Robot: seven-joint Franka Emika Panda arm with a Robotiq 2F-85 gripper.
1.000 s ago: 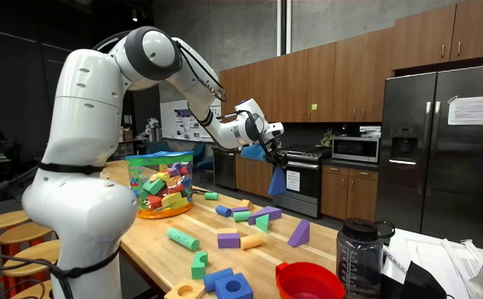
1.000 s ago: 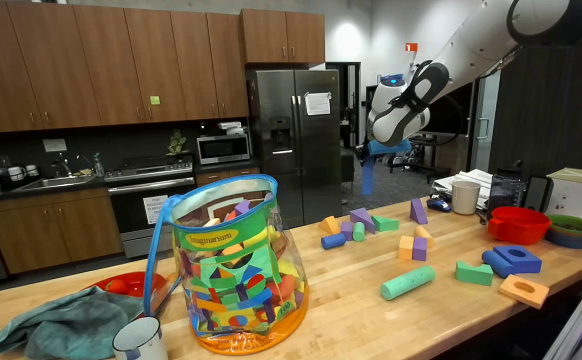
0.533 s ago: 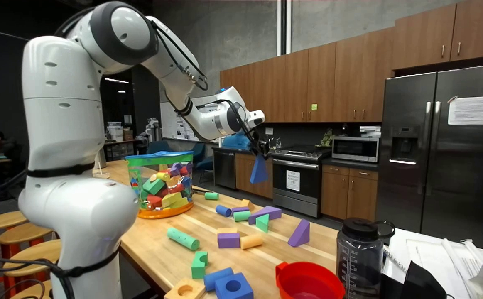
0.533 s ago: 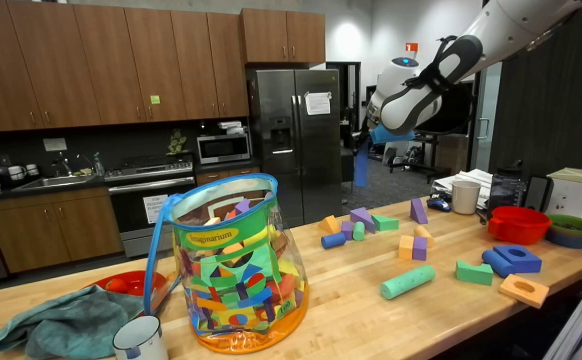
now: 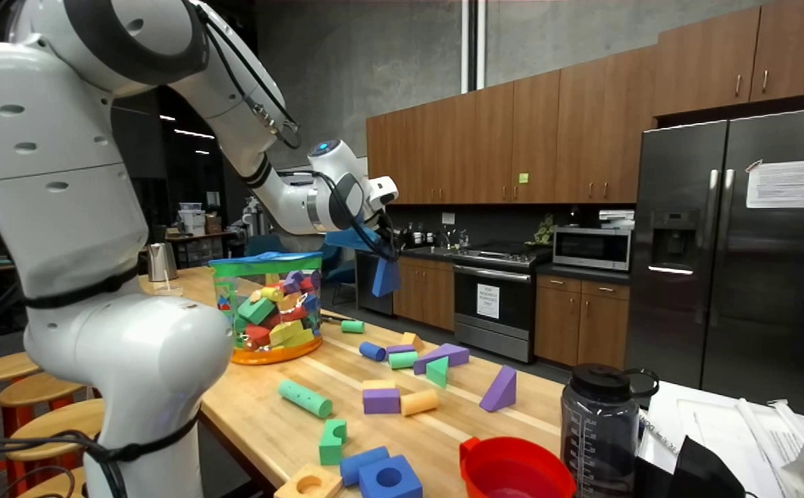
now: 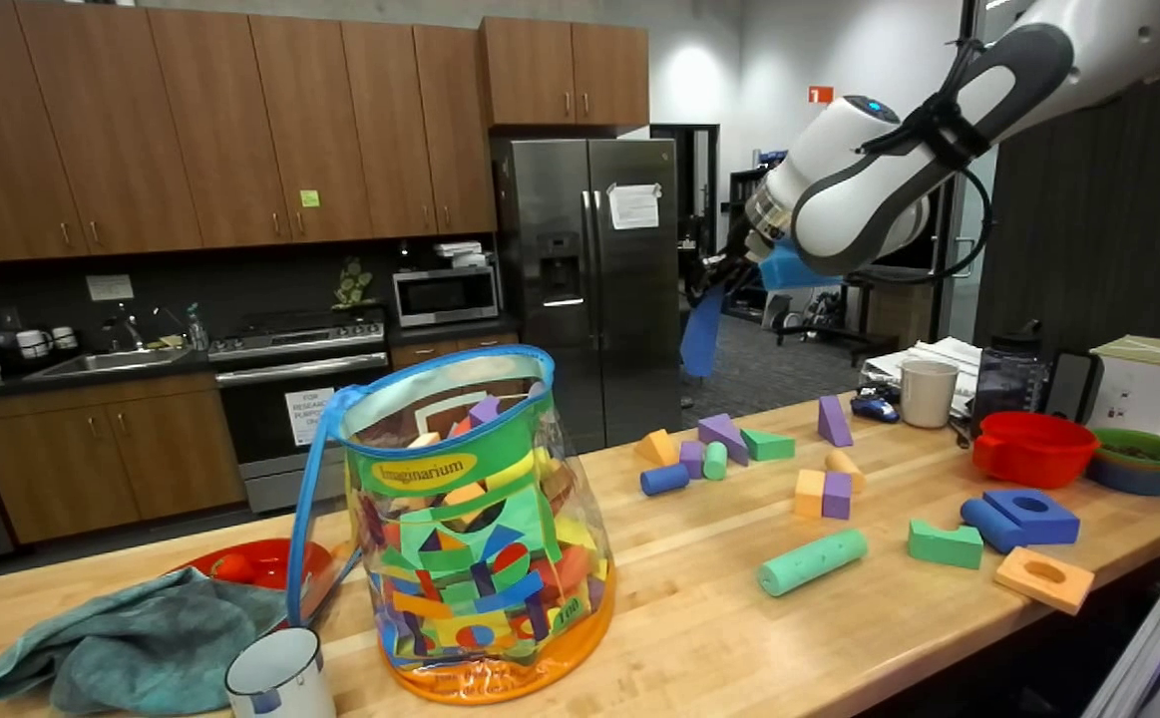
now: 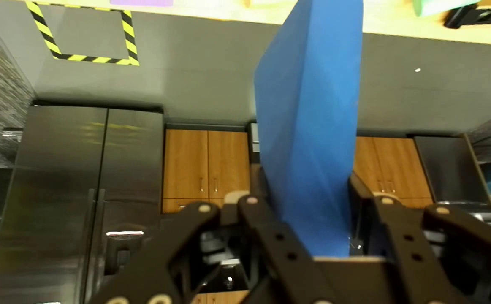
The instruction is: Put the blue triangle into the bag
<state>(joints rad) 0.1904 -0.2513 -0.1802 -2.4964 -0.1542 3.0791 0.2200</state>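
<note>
Blue triangle (image 7: 313, 126): solid, plain-faced, tilted, broad end lowermost; end effector (image 7: 308, 183) clamped on narrow end.

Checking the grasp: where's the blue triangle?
The blue triangle is in the hand, right of the bag in both exterior views, right of centre in the wrist view.

It's a lab kitchen w/ fridge (image 6: 629, 309), micro (image 6: 445, 296), "research" sign (image 5: 488, 301).
</note>
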